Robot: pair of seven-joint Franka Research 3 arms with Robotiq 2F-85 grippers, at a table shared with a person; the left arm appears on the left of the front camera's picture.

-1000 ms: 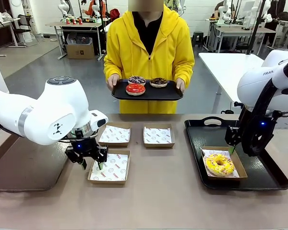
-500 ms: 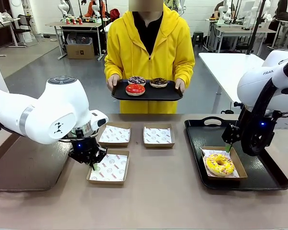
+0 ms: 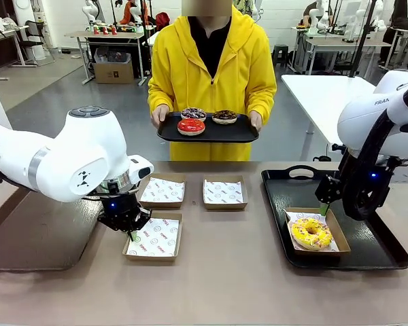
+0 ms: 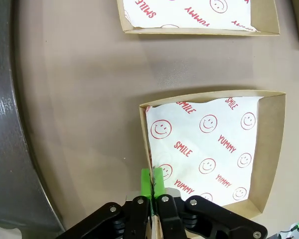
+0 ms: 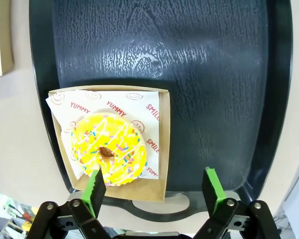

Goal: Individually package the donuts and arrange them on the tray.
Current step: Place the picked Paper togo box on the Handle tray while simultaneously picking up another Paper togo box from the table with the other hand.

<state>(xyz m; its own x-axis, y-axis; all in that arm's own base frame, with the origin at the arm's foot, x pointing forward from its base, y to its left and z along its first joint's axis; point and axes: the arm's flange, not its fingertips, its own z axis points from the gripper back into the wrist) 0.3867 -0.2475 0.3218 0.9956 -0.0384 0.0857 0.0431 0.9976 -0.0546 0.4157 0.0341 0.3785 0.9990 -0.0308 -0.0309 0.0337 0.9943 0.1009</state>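
A yellow sprinkled donut [image 3: 311, 233] [image 5: 108, 149] lies in a paper-lined cardboard box on the black tray [image 3: 367, 252] [image 5: 189, 59] at the right. My right gripper [image 3: 324, 204] [image 5: 153, 179] hangs open just above that box's far right corner, holding nothing. My left gripper [image 3: 131, 234] [image 4: 152, 181] is shut, its green pads pinched on the left wall of the near empty box [image 3: 154, 238] [image 4: 209, 149]. Across the table a person holds a small black tray [image 3: 239, 133] carrying a red donut [image 3: 191, 125], a purple sprinkled donut [image 3: 194, 113] and a chocolate donut [image 3: 224, 116].
Two more empty lined boxes [image 3: 162, 191] [image 3: 224, 192] sit side by side mid-table; one box [image 4: 189, 15] lies beyond the pinched one in the left wrist view. A dark grey tray [image 3: 34, 238] covers the table's left end. Bare tabletop runs along the near edge.
My left gripper has closed onto the near box's left wall. My right gripper has opened wider and lifted slightly off the donut box's corner.
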